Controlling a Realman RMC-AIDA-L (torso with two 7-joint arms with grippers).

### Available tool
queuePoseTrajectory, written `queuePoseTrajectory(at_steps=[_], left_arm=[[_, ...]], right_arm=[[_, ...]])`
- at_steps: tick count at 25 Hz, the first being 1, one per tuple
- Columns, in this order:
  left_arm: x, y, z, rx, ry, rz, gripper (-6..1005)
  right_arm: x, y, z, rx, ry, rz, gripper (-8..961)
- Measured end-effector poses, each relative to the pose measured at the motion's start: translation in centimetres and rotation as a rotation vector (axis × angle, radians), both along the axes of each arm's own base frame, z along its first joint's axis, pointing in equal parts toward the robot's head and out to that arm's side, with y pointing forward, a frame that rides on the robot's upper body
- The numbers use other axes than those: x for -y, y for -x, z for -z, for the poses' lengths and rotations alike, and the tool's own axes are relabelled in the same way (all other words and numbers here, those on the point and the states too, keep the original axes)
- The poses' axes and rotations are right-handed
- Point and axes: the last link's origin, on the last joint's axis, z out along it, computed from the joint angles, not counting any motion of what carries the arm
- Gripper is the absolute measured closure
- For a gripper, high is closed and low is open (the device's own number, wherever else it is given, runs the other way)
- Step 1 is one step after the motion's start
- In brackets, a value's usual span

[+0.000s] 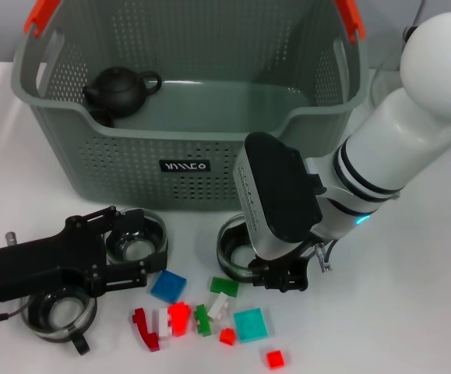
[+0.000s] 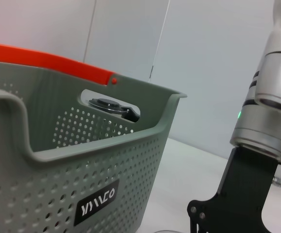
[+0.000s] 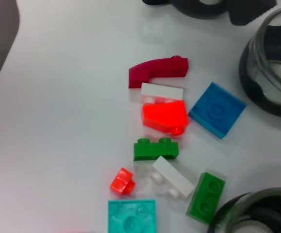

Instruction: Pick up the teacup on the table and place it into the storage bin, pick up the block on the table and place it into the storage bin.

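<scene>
Look first at the left gripper (image 1: pixel 135 248): its black fingers stand spread above a clear glass teacup (image 1: pixel 137 240) resting on the white surface (image 1: pixel 412 312) in front of the storage bin (image 1: pixel 186 167). The near pad does not touch the glass; you cannot tell whether the far one does.

The right gripper (image 1: pixel 286 276) sits low over the surface beside a second glass teacup (image 1: pixel 237 249). Its fingers are largely hidden under the wrist housing, so you cannot tell their opening.

A third glass teacup (image 1: pixel 58 313), with a dark handle, lies beneath the left arm near the front edge.

The blocks lie scattered between the two grippers: a blue block (image 3: pixel 217 109), a bright red block (image 3: pixel 164 116), a dark red curved block (image 3: pixel 157 70), a white block (image 3: pixel 172 177), a green block (image 3: pixel 206 196), a teal block (image 3: pixel 131 218) and a small red block (image 3: pixel 122 182).

The storage bin is a grey-green perforated basket with orange-red handle pieces and a black label with white lettering. A dark teapot (image 1: pixel 118 89) sits inside it at the left.
</scene>
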Motion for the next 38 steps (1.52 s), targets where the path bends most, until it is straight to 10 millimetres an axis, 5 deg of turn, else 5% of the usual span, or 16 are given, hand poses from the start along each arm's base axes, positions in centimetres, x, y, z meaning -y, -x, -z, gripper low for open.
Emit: queuePoseTrajectory(at_steps=[7, 19, 29, 38], left_arm=[[0.0, 0.0, 0.0, -0.001, -0.002, -0.002, 138], [0.2, 0.2, -0.2, 0.002, -0.002, -0.002, 138], [0.8, 0.3, -1.0, 0.021, -0.007, 0.007, 137], [0.9, 0.4, -1.1, 0.016, -0.014, 0.012, 138]], right_arm=[[0.1, 0.1, -0.3, 0.013, 0.010, 0.016, 867], [0.9, 1.2, -2.2, 0.009, 0.065, 0.061, 897], [1.6, 5.7, -9.7, -0.096, 0.052, 0.106, 898], [1.3, 11.0, -15.3, -0.364, -0.027, 0.023, 898]])
